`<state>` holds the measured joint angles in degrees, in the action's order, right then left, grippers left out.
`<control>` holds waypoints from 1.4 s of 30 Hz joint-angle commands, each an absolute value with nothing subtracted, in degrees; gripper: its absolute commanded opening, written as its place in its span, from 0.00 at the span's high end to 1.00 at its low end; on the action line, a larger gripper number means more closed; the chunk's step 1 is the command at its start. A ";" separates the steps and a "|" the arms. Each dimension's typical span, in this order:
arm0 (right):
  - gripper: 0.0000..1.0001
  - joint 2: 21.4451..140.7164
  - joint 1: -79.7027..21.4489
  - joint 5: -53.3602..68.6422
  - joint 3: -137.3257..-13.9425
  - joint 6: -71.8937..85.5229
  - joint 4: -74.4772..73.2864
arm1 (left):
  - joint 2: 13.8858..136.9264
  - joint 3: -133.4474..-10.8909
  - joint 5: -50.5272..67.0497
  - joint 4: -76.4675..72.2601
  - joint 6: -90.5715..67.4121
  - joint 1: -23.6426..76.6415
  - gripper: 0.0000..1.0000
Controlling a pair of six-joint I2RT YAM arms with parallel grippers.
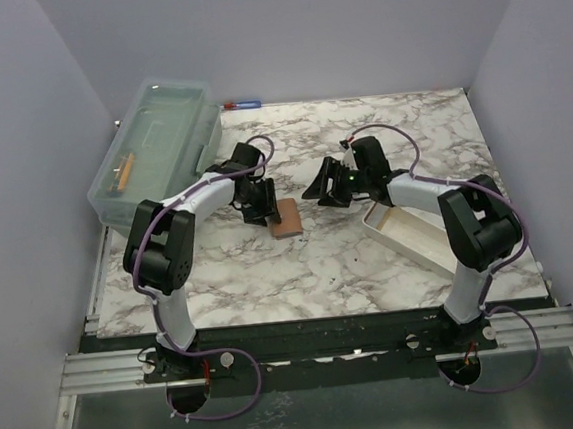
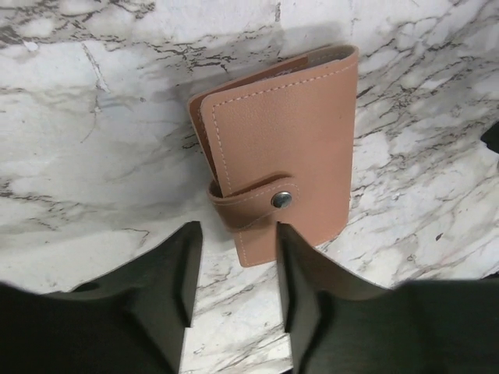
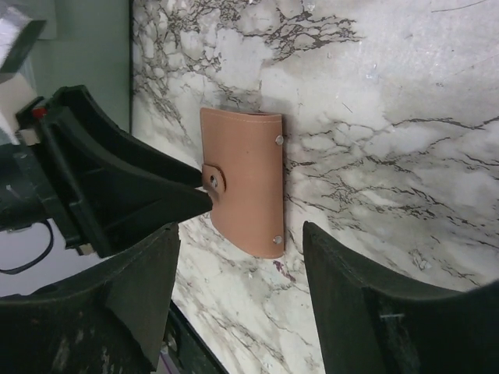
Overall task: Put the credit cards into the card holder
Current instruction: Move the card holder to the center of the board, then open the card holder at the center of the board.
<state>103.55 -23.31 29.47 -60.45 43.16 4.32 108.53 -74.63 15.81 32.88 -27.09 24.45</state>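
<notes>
Your left hand (image 2: pixel 238 234), jaws parted, straddles the tab (image 2: pixel 249 204) of the snapped reddish-brown leather card holder (image 2: pixel 284 132), probably to unsnap it; right hand (image 3: pixel 242 230) released, empty.

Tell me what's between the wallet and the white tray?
Nothing but bare table. The top view shows only marble between the wallet and the tray.

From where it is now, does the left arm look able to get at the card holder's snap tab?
Probably yes. The left gripper sits right at the snap tab of the card holder, fingers apart, nothing blocking; the right gripper hangs clear.
</notes>
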 commanded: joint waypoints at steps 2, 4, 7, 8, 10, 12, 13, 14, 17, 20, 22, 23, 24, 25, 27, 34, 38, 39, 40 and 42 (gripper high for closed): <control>0.33 107.05 -23.50 32.34 -60.19 44.84 8.75 | 103.11 -74.92 16.52 32.60 -25.32 24.09 0.44; 0.35 108.00 -23.55 33.28 -60.19 46.20 10.33 | 103.52 -74.98 15.50 32.54 -25.15 24.08 0.45; 0.37 108.88 -23.55 35.62 -58.33 48.43 15.14 | 105.76 -76.16 17.04 33.19 -25.82 23.74 0.57; 0.37 109.28 -23.55 36.02 -58.25 48.77 15.73 | 106.23 -76.50 17.68 33.24 -26.07 23.80 0.58; 0.37 110.03 -23.54 36.16 -58.75 49.03 15.52 | 106.94 -76.84 17.00 33.24 -26.25 23.67 0.58; 0.37 110.74 -23.55 36.32 -59.34 49.38 15.89 | 108.16 -77.11 15.37 33.53 -26.28 23.60 0.62; 0.37 111.22 -23.55 36.65 -59.71 49.59 16.28 | 108.99 -77.46 15.21 33.92 -26.31 23.52 0.64; 0.37 111.81 -23.53 36.99 -60.36 49.64 16.20 | 109.59 -77.76 15.37 34.31 -26.28 23.52 0.66; 0.37 113.63 -23.54 37.79 -62.33 49.76 15.22 | 110.57 -77.93 15.26 34.63 -26.37 23.47 0.68; 0.45 115.09 -23.55 39.09 -62.65 50.72 16.38 | 111.87 -77.88 13.84 35.07 -26.58 23.49 0.72; 0.47 116.15 -23.55 39.65 -62.60 51.16 17.07 | 113.09 -78.11 13.69 35.57 -26.72 23.49 0.76; 0.48 116.55 -23.55 39.67 -62.53 51.23 17.45 | 113.78 -78.27 13.44 35.88 -26.65 23.47 0.77; 0.48 116.98 -23.55 39.46 -62.37 51.30 17.53 | 114.39 -78.44 13.14 36.25 -26.57 23.48 0.79; 0.48 117.51 -23.62 39.37 -62.55 51.11 17.62 | 114.95 -78.60 12.90 36.47 -26.52 23.47 0.79; 0.48 119.11 -23.71 40.34 -63.71 50.69 17.09 | 115.82 -78.67 12.46 36.78 -26.38 23.47 0.80; 0.51 123.77 -26.46 42.18 -65.59 55.52 24.54 | 116.98 -78.93 12.36 37.17 -26.16 23.49 0.87; 0.61 125.74 -28.60 43.05 -66.05 59.64 31.88 | 116.00 -78.84 12.81 37.04 -25.89 23.62 0.92; 0.68 125.93 -28.99 43.21 -65.71 60.42 33.82 | 115.50 -78.84 12.83 36.98 -25.80 23.65 0.92; 0.75 125.59 -29.27 42.45 -64.94 60.70 34.92 | 115.03 -78.83 12.63 36.90 -25.76 23.64 0.92; 0.83 123.69 -29.66 40.13 -63.39 59.58 34.34 | 113.84 -78.84 12.44 36.91 -25.52 23.64 0.92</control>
<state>124.49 -27.49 40.86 -64.84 57.67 28.21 112.77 -79.94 15.70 37.01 -26.68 23.14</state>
